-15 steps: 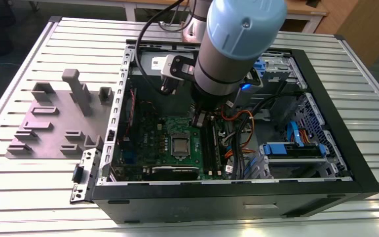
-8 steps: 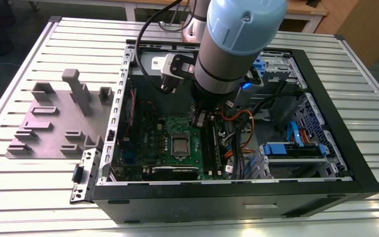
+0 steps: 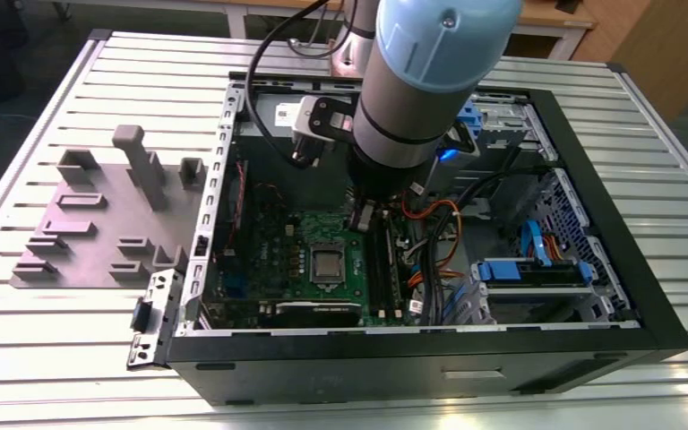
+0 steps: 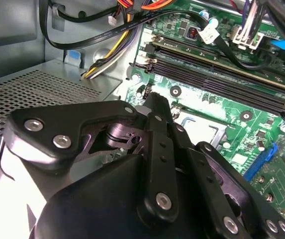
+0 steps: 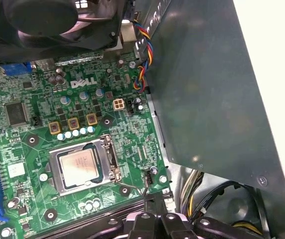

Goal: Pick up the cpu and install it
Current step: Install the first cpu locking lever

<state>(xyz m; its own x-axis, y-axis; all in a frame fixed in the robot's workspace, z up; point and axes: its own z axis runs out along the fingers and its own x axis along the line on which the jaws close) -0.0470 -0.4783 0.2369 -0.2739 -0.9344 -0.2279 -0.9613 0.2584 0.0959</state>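
Observation:
The cpu lies flat in the metal-framed socket of the green motherboard, silvery top up; the first wrist view shows the cpu inside the socket frame. My gripper hangs inside the open computer case, just above the board and off the socket toward the exterior view's right, near the memory slots. Its black fingers meet at the tip with nothing between them. In the first wrist view the gripper is off one corner of the socket, apart from the cpu.
A grey blocky plastic fixture stands on the slatted table outside the case, at the exterior view's left. Loose cables, a blue drive caddy, memory slots and a black fan crowd the board. Case walls stand close.

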